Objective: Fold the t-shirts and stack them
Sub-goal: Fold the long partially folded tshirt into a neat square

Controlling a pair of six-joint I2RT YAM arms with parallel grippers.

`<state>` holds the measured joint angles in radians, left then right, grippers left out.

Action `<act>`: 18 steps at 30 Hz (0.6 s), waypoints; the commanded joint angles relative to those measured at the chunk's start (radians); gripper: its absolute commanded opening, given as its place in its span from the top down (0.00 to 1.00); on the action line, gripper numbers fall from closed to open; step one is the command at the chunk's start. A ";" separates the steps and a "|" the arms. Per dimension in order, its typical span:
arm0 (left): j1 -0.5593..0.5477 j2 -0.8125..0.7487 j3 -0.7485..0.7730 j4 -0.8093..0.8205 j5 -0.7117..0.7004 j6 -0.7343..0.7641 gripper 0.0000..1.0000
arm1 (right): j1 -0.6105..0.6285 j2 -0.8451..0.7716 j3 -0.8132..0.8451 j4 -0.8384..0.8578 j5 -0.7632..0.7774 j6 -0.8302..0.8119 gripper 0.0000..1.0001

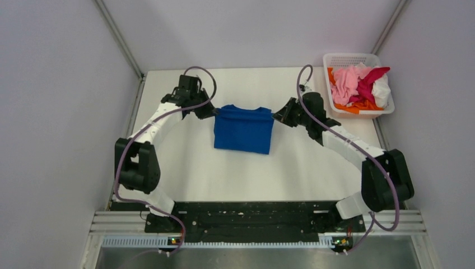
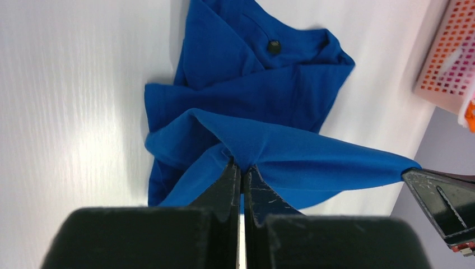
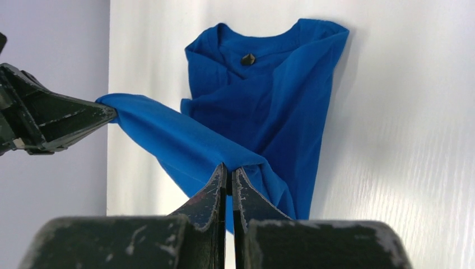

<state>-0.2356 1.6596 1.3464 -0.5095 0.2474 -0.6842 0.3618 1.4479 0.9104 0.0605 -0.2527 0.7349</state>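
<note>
A royal blue t-shirt (image 1: 243,129) lies partly folded at the middle of the white table, its hem lifted. My left gripper (image 1: 213,112) is shut on the hem's left corner; the left wrist view has blue cloth (image 2: 291,151) pinched between its fingertips (image 2: 242,167). On the hem's right corner my right gripper (image 1: 275,115) is shut as well, and its wrist view shows the fabric (image 3: 263,112) clamped at the tips (image 3: 228,168). The edge hangs taut between the two grippers. Other t-shirts (image 1: 358,84), pink, magenta, white and orange, are heaped in the basket.
A white plastic mesh basket (image 1: 343,58) stands at the table's far right corner, close to the right arm. Grey walls close in the table on the left, right and back. The arm bases sit on a black rail (image 1: 252,221) at the near edge.
</note>
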 commanded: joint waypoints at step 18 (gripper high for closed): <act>0.078 0.452 0.461 0.006 0.081 0.044 0.27 | -0.129 0.523 0.416 0.095 -0.040 -0.108 0.27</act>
<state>-0.1715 2.1601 1.7588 -0.5304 0.3180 -0.6453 0.2459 1.9961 1.2362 0.1417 -0.2806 0.6888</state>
